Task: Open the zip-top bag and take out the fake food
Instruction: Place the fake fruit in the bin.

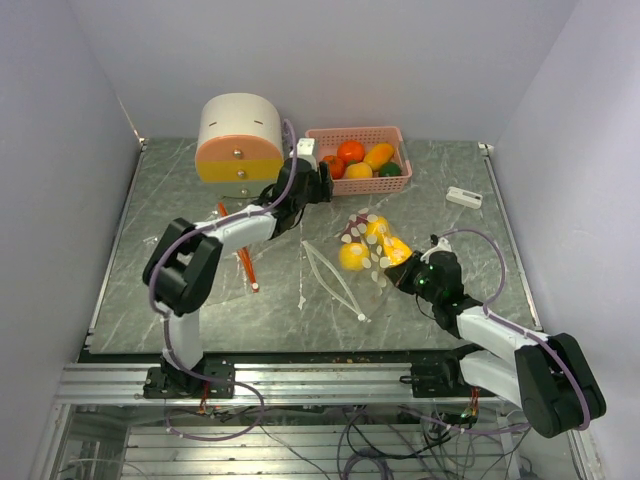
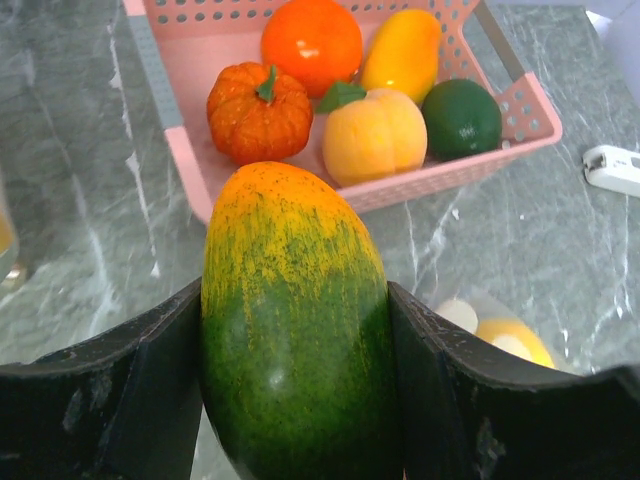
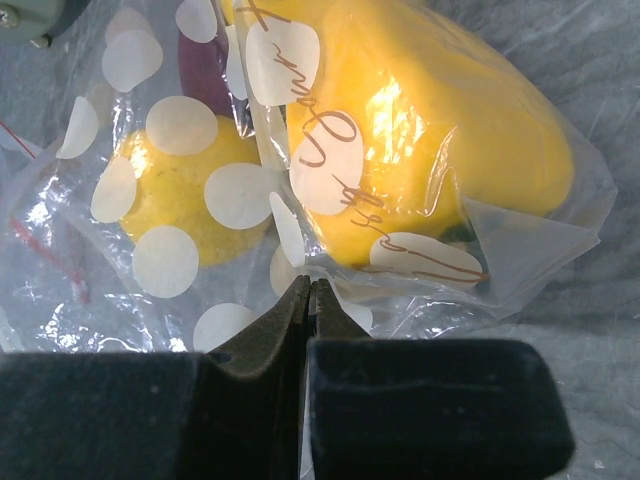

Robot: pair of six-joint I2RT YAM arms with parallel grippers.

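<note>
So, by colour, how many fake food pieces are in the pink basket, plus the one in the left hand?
Orange: 2 (pumpkin, orange)
Yellow: 2 (oblong fruit, peach)
Green: 1 (lime)
Green and yellow: 1 (mango in the left hand)
Total: 6, with 5 in the pink basket

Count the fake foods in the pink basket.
5 in the basket: orange pumpkin left, round orange behind it, yellow fruit at back, peach in front, green lime right. More may hide underneath.
</note>
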